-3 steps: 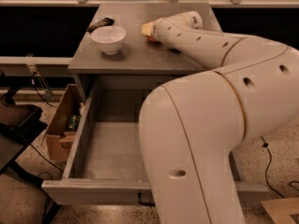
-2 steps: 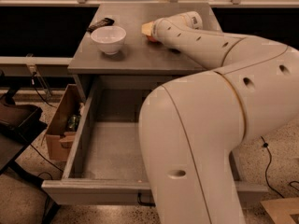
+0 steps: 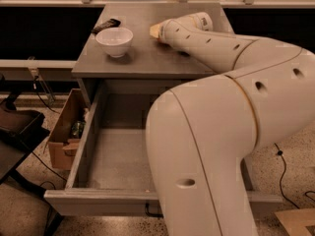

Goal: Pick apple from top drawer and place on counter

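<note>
The top drawer (image 3: 115, 159) is pulled open below the counter, and the part of its grey floor that shows is bare. My large white arm (image 3: 231, 117) covers the drawer's right side. The arm reaches back over the counter (image 3: 142, 58). My gripper (image 3: 155, 31) is at the arm's far end, low over the middle of the counter, to the right of a white bowl. Only a small yellowish tip shows there. The apple is hidden or out of view.
A white bowl (image 3: 114, 41) stands on the counter's left part, with a black flat object (image 3: 106, 25) behind it. A cardboard box (image 3: 63, 134) with clutter sits on the floor left of the cabinet. A pale rail runs behind the counter.
</note>
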You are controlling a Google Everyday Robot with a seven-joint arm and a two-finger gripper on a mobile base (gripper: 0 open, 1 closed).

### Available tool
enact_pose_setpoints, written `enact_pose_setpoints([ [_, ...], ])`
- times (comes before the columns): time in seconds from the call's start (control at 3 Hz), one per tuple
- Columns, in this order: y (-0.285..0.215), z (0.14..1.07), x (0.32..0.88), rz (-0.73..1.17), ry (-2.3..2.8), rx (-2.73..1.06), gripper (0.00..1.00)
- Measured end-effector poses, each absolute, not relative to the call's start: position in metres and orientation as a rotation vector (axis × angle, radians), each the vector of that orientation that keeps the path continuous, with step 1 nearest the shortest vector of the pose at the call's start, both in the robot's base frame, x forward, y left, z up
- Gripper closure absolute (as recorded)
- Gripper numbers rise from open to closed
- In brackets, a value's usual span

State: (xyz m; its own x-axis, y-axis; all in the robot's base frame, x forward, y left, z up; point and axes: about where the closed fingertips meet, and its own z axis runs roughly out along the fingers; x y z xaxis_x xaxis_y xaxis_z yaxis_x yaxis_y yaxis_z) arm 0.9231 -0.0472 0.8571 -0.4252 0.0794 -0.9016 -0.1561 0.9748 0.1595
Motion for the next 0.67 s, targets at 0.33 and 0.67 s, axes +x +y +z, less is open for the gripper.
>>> enact_pose_setpoints([
  [0.33,-0.0472,0.857,0.9231,0.262,1.993,-0.055,0.0],
  [0.67,-0.0471,0.857,0.9231,0.262,1.993,-0.055,0.0],
])
